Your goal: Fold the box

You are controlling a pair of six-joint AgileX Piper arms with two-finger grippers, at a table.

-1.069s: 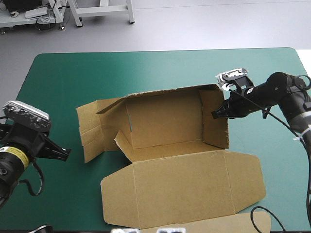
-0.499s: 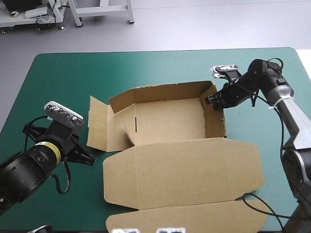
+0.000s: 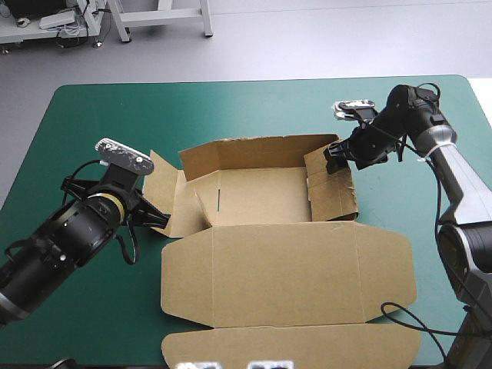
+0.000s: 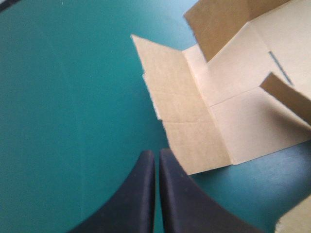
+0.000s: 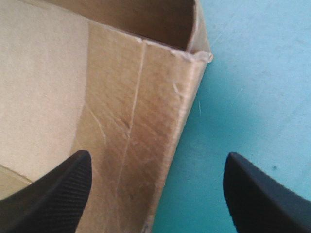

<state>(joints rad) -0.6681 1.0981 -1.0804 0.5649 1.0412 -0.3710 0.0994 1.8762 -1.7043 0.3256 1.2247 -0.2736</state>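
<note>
Nearest the robot, the box [image 3: 261, 254] sat mid-table on the teal-green cover [image 3: 92, 131], with its lid [image 3: 292, 273] flat and spread toward the near edge and the tuck flap [image 3: 292, 346] right at that edge. Past the lid was the tray part, floor bare. The left end panel [image 4: 187, 116] lay down on the cover, not raised, with a short inner tab [image 4: 286, 92] standing beside it. The left gripper [image 4: 155, 156] had its black fingers pressed together on nothing, its tip just at the near corner of that panel. Farther on, the right gripper [image 5: 158, 155] had its fingers spread wide and straddled the top of the right wall [image 5: 131, 111], one finger over the tray side and one outside; contact could not be told. That wall stood up but was creased, and its upper part leaned inward in the high view. The back wall [image 3: 254, 150] stood upright on the far side. The step in hand looked like tucking the right wall over. To do it well, the right gripper would need to pinch low near the crease and roll the board inward along the score, not crush the corner. The left gripper would likely do best sliding its tip under the flat panel's edge to lever it up, pushing toward the tray so the box did not skate
</note>
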